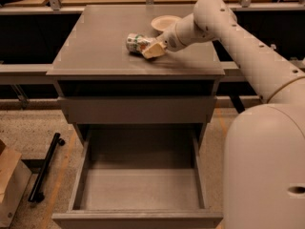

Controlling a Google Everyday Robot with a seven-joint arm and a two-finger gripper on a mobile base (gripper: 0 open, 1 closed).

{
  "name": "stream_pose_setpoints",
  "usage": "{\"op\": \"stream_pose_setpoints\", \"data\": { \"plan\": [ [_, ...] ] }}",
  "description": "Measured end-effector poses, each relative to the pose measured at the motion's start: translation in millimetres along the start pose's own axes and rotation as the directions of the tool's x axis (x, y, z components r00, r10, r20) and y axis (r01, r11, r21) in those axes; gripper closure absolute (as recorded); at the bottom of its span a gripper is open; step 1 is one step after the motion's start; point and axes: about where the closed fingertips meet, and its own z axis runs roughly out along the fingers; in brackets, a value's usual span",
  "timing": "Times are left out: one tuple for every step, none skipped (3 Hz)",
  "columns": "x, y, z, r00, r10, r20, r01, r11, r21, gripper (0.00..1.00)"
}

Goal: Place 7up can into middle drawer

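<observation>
The 7up can (135, 43), green and white with a silver end, lies on its side on the top of the grey cabinet (95, 37), near the centre. My gripper (151, 49) reaches in from the right and sits against the can's right end, low over the cabinet top. The middle drawer (141, 187) is pulled fully out below, its flat grey floor bare. The plain-fronted upper drawer (138, 109) above it is closed.
A cream-coloured round bowl (164, 22) stands on the cabinet top just behind the gripper. My arm (248, 51) crosses the right side of the view. A black bar (45, 168) and a cardboard box (12, 185) lie on the floor at the left.
</observation>
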Motion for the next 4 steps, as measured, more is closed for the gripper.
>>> {"op": "stream_pose_setpoints", "data": {
  "plan": [
    [-1,17,-25,1.0,-0.006,-0.006,0.006,1.0,-0.001,0.87],
    [-7,41,-63,0.999,-0.034,-0.013,0.034,0.9994,0.004,1.0],
    [1,74,-98,0.997,-0.044,-0.059,0.044,0.999,-0.006,1.0],
    [24,119,-135,0.993,0.013,-0.114,-0.013,0.9999,0.0,1.0]
  ]
}}
